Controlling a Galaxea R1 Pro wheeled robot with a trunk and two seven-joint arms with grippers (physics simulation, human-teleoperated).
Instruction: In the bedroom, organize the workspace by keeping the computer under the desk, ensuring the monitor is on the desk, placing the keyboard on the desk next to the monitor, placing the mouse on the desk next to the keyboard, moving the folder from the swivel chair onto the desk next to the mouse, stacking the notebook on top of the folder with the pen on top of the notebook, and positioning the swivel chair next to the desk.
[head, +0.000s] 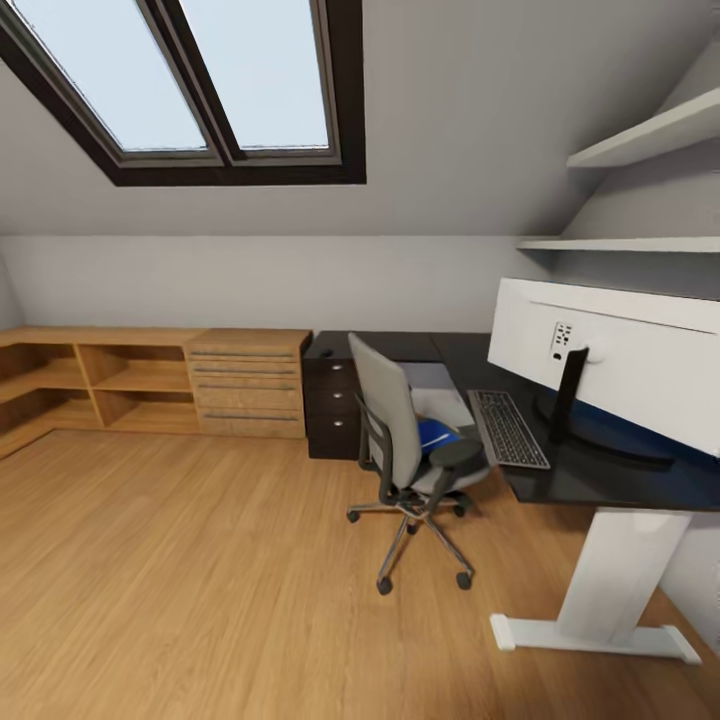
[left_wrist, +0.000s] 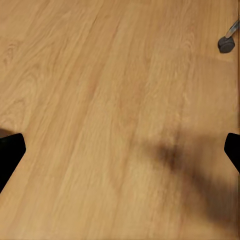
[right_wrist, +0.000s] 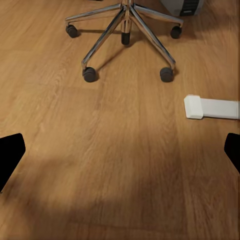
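Currently, the folder (head: 436, 434) lies on the chair (head: 398, 440) seat, just beside the worktop (head: 600, 478). Both hands, left (left_wrist: 120, 150) and right (right_wrist: 120, 150), are spread and empty above the floor (head: 200, 580). Approach should be made toward the chair's open side, clear of the castors (right_wrist: 90, 74), before a hand is lowered flat over the folder.

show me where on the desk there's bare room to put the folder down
Bare black top lies on the desk behind the swivel chair, toward the dark drawers. Between keyboard and monitor it is crowded by the monitor's foot.
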